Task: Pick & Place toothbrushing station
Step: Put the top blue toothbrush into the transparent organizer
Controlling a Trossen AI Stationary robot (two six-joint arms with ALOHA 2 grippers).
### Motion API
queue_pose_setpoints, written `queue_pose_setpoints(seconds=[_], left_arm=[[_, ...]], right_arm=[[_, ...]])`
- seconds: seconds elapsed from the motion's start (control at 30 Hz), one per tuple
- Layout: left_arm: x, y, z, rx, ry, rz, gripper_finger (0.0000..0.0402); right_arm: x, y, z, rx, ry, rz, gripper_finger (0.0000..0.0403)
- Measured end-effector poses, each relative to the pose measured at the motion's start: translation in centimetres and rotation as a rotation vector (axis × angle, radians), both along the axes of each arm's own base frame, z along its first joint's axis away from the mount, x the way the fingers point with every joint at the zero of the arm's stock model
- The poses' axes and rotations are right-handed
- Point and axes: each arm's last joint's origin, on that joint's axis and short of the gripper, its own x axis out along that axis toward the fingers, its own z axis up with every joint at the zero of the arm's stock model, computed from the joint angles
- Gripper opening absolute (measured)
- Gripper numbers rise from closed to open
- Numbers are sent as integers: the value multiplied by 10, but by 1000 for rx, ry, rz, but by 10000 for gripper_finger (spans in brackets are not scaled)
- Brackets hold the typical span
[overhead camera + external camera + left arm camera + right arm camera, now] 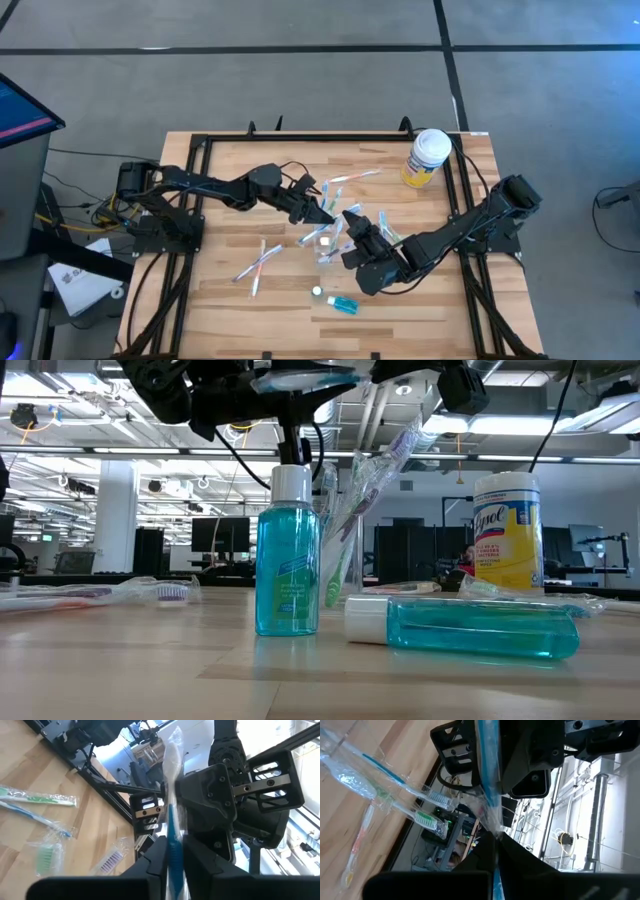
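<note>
high view: my left gripper (331,216) and right gripper (353,219) are both clamping one wrapped blue toothbrush (172,835) above the tumbler (327,241)

The high view looks straight down from well above the table (220,290), taking in its whole wooden top. The low view sits at table-top level, very close to a standing blue bottle (287,555) at frame centre, facing the room behind. Each wrist view looks along its own fingers at close range. Both wrist views share one blue toothbrush (173,840)
</note>
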Motion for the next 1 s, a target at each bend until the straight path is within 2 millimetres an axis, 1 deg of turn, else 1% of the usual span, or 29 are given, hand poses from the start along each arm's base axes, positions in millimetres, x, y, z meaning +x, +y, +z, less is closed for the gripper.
queue_pose_setpoints(seconds=[0.1,0.3,0.47,0.67,1.0], left_arm=[[0,0,0,16,-5,0,32],[0,0,0,26,-10,0,39],[0,1,1,62,-31,20,26],[0,1,1,79,-40,37,23],[0,1,1,119,-59,37,22]], right_arm=[[0,0,0,-1,-1,-1,7],[0,0,0,6,-12,-3,24],[-1,0,1,-17,-30,-32,38],[-1,-1,2,-44,-43,-61,39],[-8,10,2,-13,-108,-53,47]])
